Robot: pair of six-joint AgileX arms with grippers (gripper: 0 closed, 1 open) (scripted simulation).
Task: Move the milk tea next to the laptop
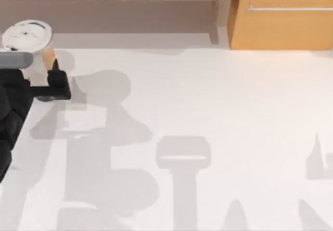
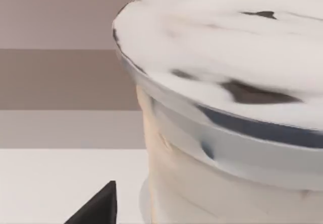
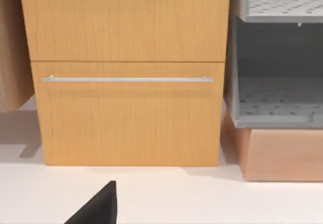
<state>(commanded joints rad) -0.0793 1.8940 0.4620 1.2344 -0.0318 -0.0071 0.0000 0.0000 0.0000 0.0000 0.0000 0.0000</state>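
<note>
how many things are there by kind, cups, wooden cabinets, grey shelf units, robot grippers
Cups: 1, the milk tea at the table's far left, by the left gripper.
Wooden cabinets: 1, the wooden cabinet with a bar handle.
Grey shelf units: 1, the grey shelf unit beside it.
Robot grippers: 2, counting the right gripper.
Total: 5

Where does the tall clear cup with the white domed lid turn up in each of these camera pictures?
Top view: the tall clear cup with white domed lid stands far left, by the left gripper.
Left wrist view: cup close up.
Right wrist view: absent.
Shared landmark: white table.
</note>
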